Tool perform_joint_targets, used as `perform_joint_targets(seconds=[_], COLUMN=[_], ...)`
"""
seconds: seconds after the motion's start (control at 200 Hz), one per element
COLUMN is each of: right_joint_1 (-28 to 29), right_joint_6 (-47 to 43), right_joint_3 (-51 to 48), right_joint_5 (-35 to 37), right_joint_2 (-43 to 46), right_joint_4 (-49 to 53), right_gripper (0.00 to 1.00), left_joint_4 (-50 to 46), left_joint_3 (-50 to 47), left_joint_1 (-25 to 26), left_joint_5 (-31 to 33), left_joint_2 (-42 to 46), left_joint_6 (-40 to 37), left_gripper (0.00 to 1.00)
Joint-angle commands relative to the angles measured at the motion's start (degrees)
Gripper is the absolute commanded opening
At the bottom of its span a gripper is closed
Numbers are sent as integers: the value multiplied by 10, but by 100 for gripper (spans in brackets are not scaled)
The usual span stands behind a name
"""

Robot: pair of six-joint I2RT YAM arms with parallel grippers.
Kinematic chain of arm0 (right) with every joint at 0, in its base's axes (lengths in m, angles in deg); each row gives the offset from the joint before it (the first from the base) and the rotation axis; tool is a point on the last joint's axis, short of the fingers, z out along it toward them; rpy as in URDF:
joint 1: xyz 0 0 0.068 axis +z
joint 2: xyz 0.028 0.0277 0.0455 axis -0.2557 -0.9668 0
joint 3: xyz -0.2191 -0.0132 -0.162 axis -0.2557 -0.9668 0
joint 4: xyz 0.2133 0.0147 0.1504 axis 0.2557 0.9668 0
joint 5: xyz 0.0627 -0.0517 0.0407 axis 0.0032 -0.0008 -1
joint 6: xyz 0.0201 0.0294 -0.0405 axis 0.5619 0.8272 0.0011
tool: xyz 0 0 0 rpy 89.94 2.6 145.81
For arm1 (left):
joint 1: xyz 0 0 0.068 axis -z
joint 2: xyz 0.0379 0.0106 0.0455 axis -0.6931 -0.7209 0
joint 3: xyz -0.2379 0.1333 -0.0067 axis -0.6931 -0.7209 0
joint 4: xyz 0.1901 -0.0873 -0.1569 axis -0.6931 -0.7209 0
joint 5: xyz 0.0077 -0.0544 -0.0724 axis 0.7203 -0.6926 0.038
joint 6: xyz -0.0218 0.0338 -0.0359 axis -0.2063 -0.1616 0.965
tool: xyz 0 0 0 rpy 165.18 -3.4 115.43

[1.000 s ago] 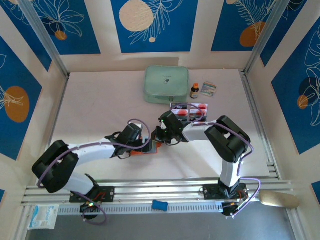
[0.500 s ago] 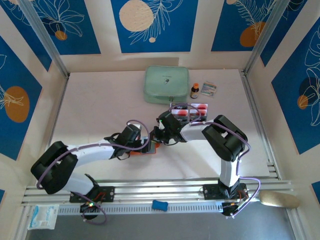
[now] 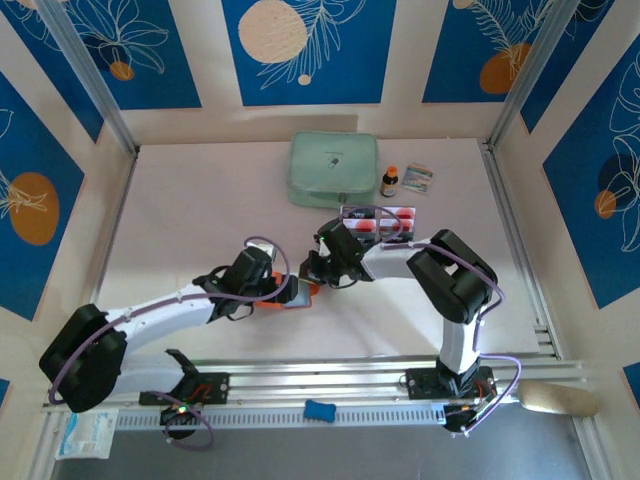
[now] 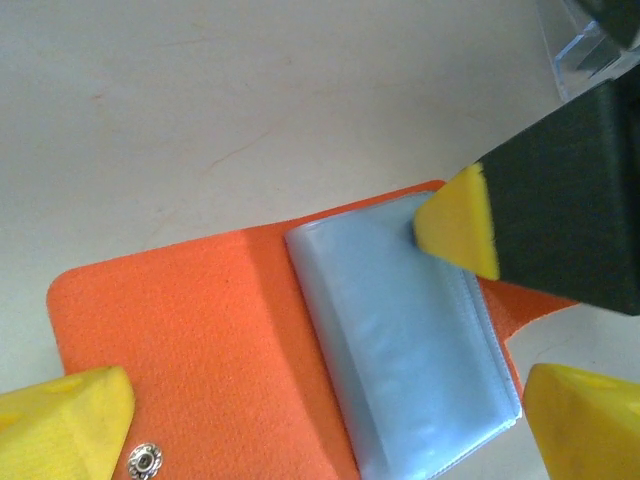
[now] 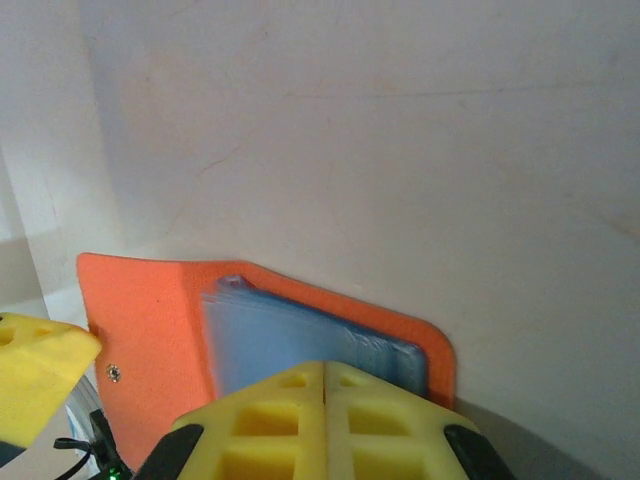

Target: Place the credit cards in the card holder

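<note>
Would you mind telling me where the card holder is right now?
In the top view the card holder lies open at centre, between the left gripper and right gripper.

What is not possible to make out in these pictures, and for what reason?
1. Card holder: top view, mostly hidden under the left arm and right arm.
2. Credit cards: top view, too small to count, partly covered by the right arm.
3. Plastic sleeves: cloudy in the left wrist view, blurred in the right wrist view, so a card inside cannot be told.
</note>
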Motion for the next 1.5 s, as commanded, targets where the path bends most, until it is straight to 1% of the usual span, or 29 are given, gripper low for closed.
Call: perform_joint_targets(seconds=[0.0,0.15,0.34,0.8,0.9,1.065,1.215,1.295,1.41,1.495], right_joint_1=[-6,-8,-4,35,38,37,33,30,26,26], right_joint_6=[-31,-50,-54,-50,-48,-47,-45,-44,-41,-34], right_joint_3=[23,36,43,72,73,68,66,66,56,46], right_joint_5=[4,9,7,0,2,4,0,-3,4,12], right_joint_2=[32,29,10,-57,-59,-56,-49,-37,-5,15], right_joint_4=[48,74,77,71,71,70,69,68,66,62], right_gripper=[0,0,0,0,0,0,0,0,0,12], left_joint_4=[-10,3,11,23,21,-6,9,15,22,27], left_joint_3=[-6,-15,-15,-25,-28,-29,-49,-57,-65,-70], left_joint_1=[-8,-10,-13,-18,-19,-21,-21,-22,-22,-22], left_joint_5=[7,7,6,5,15,50,50,47,45,45], left_joint_2=[-2,-15,-31,-47,-50,-60,-54,-50,-43,-36], left_joint_6=[-4,-3,-8,-9,-8,-2,3,4,6,7], left_gripper=[100,100,100,100,100,100,91,89,89,89])
